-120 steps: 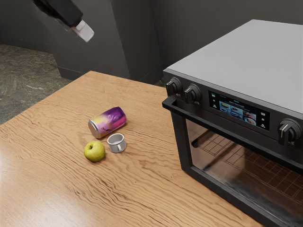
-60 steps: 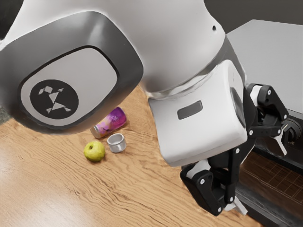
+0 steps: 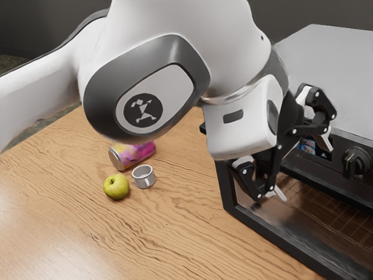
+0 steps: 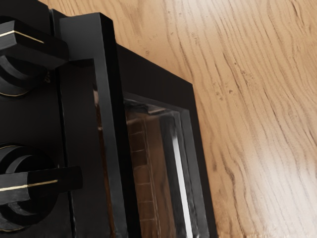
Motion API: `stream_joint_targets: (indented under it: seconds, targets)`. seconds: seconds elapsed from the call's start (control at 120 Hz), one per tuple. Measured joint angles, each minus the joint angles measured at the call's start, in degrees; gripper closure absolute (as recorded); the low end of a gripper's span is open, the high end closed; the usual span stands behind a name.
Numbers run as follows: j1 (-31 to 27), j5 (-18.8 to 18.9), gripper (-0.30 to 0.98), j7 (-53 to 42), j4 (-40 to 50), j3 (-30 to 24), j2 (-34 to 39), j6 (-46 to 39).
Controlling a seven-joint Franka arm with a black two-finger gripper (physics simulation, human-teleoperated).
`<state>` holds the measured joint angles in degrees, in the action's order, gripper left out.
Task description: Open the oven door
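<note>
And there stood the oven door (image 3: 326, 219), at the exterior view's right, closed beneath the control panel, a black frame around a wide glass window! Through the glass came a wire rack (image 4: 141, 171) and a brownish interior, and across the top ran the long, straight black handle (image 4: 112, 124), standing proud of the front. Above it sat dark knobs (image 3: 355, 162) with pale pointer lines and a lit display (image 3: 307, 146), partly covered by the gripper (image 3: 303, 168), and the oven's broad grey top (image 3: 332, 64) stretched away behind. The jaws were wide apart, right by the handle, with nothing clamped between them! Down on the table (image 3: 116, 251), warm wood with dark wavy grain and a soft shine, a purple and yellow can (image 3: 131, 156) lay on its side, partly behind the arm (image 3: 157, 58). Near it stood a small metal mug (image 3: 144, 177), upright, with a yellow-green apple (image 3: 116, 186) just beside. Beyond it all, the room showed dark grey walls (image 3: 297, 11) and a patch of mottled floor (image 3: 11, 62).
</note>
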<state>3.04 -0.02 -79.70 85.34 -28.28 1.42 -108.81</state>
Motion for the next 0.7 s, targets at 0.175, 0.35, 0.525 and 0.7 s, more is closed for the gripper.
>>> stream_joint_targets:
  seconds: [0.175,0.35,0.525,0.7]
  targets:
    - [-3.1,-0.8,0.00,-3.6,3.5,1.0,-0.2,-1.7]
    - [-5.6,-0.7,-0.02,-6.3,11.7,0.8,2.3,-5.6]
    - [-13.2,3.2,0.04,3.1,1.1,5.0,33.2,8.4]
    - [-25.0,0.8,0.02,20.0,-11.8,13.2,-4.6,18.2]
